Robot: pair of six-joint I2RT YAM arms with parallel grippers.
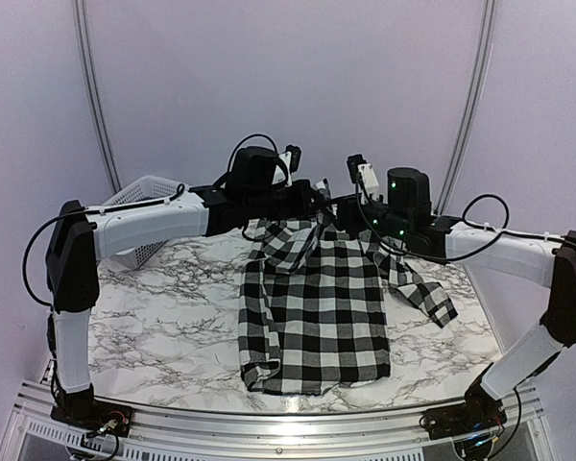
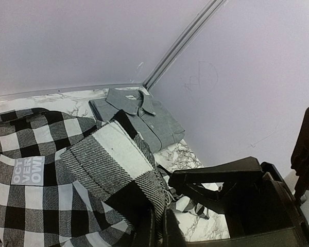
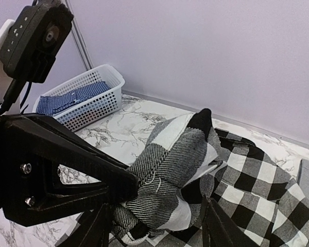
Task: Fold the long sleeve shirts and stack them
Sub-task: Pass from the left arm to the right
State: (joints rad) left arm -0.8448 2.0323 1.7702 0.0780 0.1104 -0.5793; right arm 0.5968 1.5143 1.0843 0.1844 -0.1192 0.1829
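One black-and-white checked long sleeve shirt (image 1: pixel 317 307) hangs from its top edge and drapes down onto the marble table (image 1: pixel 163 307). One sleeve (image 1: pixel 418 288) trails to the right. My left gripper (image 2: pixel 158 218) is shut on a bunched fold of the checked cloth (image 2: pixel 103 154). A white block-letter label (image 2: pixel 28 171) shows on the shirt at left. My right gripper (image 3: pixel 154 216) stands right beside the left one, jaws apart, with a wad of the checked cloth (image 3: pixel 180 154) between its fingers (image 3: pixel 100 226). In the top view the left gripper (image 1: pixel 322 207) and right gripper (image 1: pixel 352 217) meet above the shirt's top.
A folded grey collared shirt (image 2: pixel 144 121) lies at the table's far corner by the wall. A white plastic basket (image 3: pixel 87 87) holding blue cloth (image 3: pixel 72 98) stands at the back left, also in the top view (image 1: pixel 139 197). Walls close the table on three sides.
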